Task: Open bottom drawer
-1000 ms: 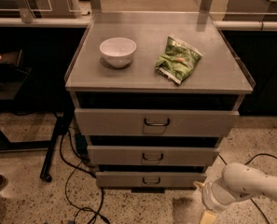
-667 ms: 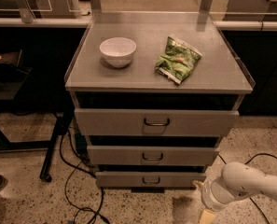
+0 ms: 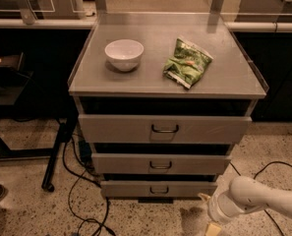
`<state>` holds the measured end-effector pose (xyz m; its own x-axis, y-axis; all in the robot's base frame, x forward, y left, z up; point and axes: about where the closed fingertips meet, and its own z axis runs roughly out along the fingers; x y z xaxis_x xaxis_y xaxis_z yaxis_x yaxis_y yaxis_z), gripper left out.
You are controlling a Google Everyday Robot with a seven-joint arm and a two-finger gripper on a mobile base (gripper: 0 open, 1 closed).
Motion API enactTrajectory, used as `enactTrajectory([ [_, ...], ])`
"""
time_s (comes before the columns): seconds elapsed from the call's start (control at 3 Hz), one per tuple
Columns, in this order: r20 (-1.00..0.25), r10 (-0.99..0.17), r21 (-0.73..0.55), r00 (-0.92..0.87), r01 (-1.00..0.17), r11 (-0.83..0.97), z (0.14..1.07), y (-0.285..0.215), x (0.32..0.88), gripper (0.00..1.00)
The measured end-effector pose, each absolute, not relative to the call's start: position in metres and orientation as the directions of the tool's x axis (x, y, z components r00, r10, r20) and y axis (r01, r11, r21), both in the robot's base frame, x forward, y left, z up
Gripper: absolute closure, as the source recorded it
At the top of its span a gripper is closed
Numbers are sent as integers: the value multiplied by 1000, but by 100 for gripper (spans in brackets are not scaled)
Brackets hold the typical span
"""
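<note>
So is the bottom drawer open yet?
Shut: the bottom drawer shows no inside. The pincer is low at right, off its handle.

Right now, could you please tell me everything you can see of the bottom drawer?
The bottom drawer is the lowest, narrowest of three grey, metal-looking fronts, with a small dark wire handle at centre. It sits level and pushed in, no inside showing. Nothing touches it; the claw hangs low to its right, clear of the handle.
</note>
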<state>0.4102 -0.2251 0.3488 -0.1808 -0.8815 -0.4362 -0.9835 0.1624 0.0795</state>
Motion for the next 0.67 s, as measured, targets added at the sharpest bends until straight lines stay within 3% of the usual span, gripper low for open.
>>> enactTrajectory([
  [0.33,-470,-866,62,-169,-985,159,282,-215,458,0],
  [0.67,-471,-866,61,-170,-985,160,282,-215,459,0],
])
